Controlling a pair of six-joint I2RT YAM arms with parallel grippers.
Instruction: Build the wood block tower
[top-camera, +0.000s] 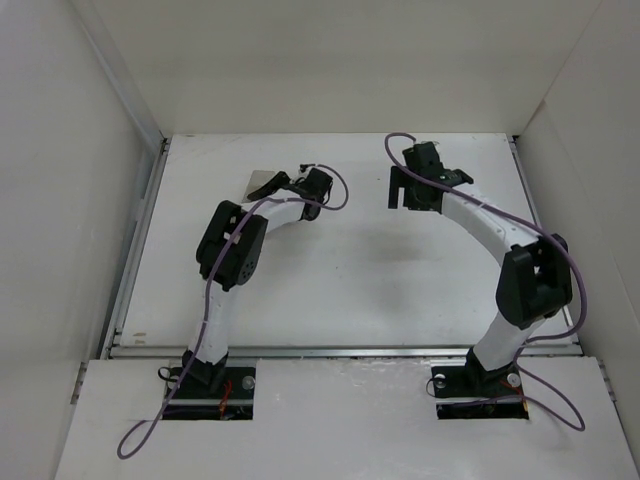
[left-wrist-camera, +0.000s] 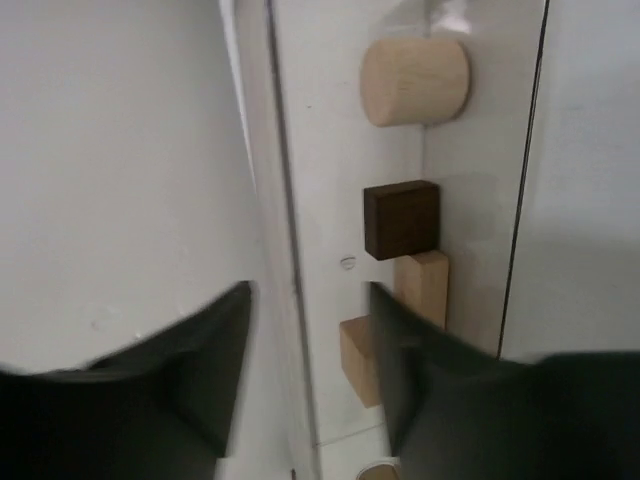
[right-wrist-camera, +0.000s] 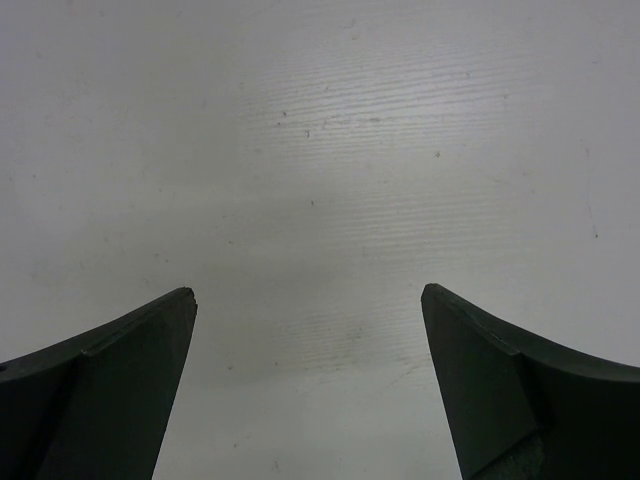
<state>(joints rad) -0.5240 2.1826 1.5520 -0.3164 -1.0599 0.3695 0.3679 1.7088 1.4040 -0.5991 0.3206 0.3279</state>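
Note:
In the left wrist view a clear plastic box holds the wood pieces: a dark brown cube, a pale tan oblong block just below it, another tan block and a pale round piece. My left gripper is open and empty. Its jaws straddle the box's wall, the right finger partly covering the tan blocks. In the top view the left gripper is at the box. My right gripper is open and empty over bare table.
White walls enclose the table at the back and on both sides. The box lies at the back left near the left wall. A rail runs along the table's near edge in front of the arm bases.

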